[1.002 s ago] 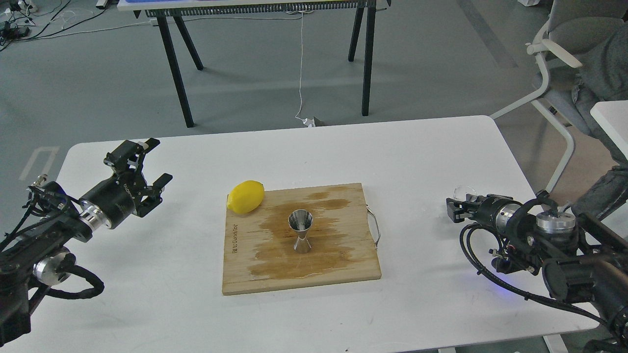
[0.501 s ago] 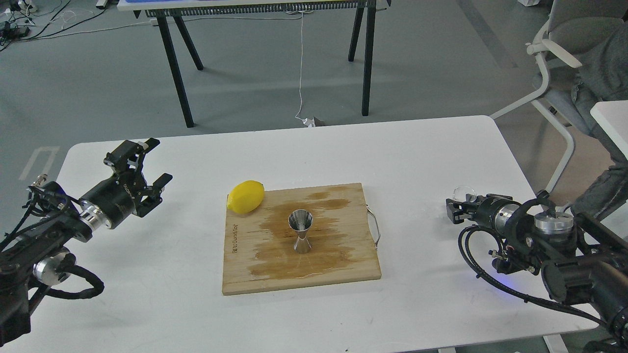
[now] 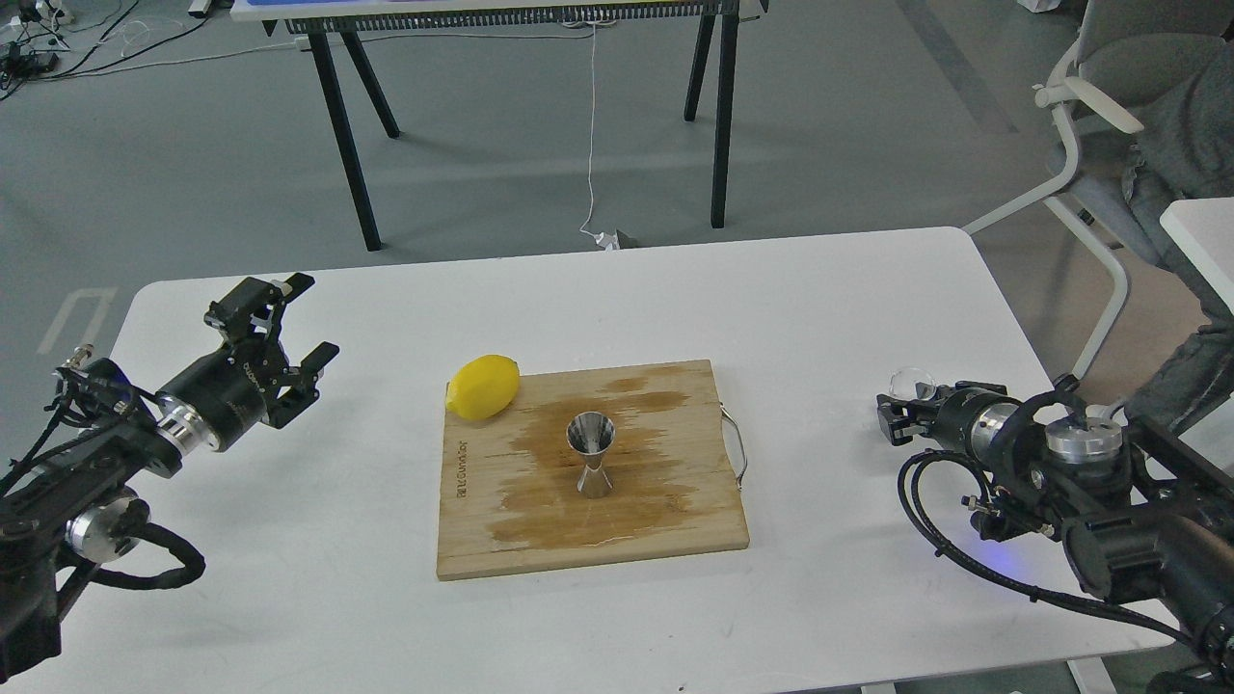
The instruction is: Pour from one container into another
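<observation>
The steel jigger [image 3: 590, 455] stands upright in the middle of the wooden cutting board [image 3: 501, 540]. The small clear glass cup [image 3: 909, 382] shows at the tip of my right gripper [image 3: 898, 413], low over the table's right side. The dark fingers seem closed around its lower part, and only its rim shows. Whether it holds liquid cannot be seen. My left gripper [image 3: 307, 319] hovers over the table's left side, open and empty, far from the board.
A yellow lemon [image 3: 484, 387] rests on the board's far left corner. A wet stain spreads over the board around the jigger. A metal handle [image 3: 738, 451] juts from the board's right edge. A chair stands off the table's right.
My right gripper and the glass cup have sunk slightly together, toward the table. The left arm, jigger and lemon have not moved.
</observation>
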Controlling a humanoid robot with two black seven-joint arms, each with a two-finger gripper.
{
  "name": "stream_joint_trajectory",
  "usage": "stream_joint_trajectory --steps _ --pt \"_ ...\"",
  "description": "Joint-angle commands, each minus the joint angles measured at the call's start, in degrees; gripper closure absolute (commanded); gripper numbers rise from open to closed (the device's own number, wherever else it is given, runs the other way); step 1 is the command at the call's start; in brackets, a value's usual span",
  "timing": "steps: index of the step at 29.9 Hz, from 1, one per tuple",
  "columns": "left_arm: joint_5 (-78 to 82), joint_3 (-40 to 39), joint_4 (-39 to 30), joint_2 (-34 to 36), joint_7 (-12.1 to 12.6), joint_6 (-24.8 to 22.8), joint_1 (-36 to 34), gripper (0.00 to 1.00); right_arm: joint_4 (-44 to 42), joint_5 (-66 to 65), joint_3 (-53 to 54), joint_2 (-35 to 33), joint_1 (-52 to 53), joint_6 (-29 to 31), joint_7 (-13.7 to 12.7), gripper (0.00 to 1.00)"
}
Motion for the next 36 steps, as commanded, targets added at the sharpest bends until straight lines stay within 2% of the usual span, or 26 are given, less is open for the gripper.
stream_joint_trajectory --steps 1,4,5,6,22,24,27,29,36 --pt "0.0 0.0 0.0 0.0 0.0 0.0 -0.1 0.01 -0.1 0.0 -0.3 0.0 0.0 0.0 -0.1 0.55" --pt "0.0 0.0 -0.1 -0.1 0.0 0.0 -0.1 0.01 -0.2 -0.6 -0.9 0.0 0.0 0.0 -0.1 0.50" --pt "0.0 0.0 -0.1 0.0 0.0 0.0 -0.1 0.01 -0.2 -0.9 -0.9 0.0 0.0 0.0 -0.1 0.43" --pt "0.0 0.0 -0.1 -0.1 0.0 0.0 -0.1 0.01 -0.1 -1.0 -0.9 0.0 0.0 0.0 -0.1 0.40" --pt "0.2 0.0 -0.1 0.0 0.0 0.0 -0.1 0.01 0.0 -1.1 -0.2 0.1 0.2 0.6 -0.1 0.23" --pt "0.2 0.0 -0.1 0.0 0.0 0.0 -0.1 0.01 0.0 -1.1 -0.2 0.1 0.2 0.6 -0.1 0.16" --pt "0.2 0.0 -0.1 0.0 0.0 0.0 -0.1 0.01 0.0 -1.1 -0.2 0.1 0.2 0.6 0.0 0.14" --pt "0.2 0.0 -0.1 0.0 0.0 0.0 -0.1 0.01 0.0 -1.1 -0.1 0.1 0.2 0.6 0.0 0.08" --pt "0.2 0.0 -0.1 0.0 0.0 0.0 -0.1 0.01 0.1 -1.0 0.2 0.1 0.3 0.6 0.0 0.04"
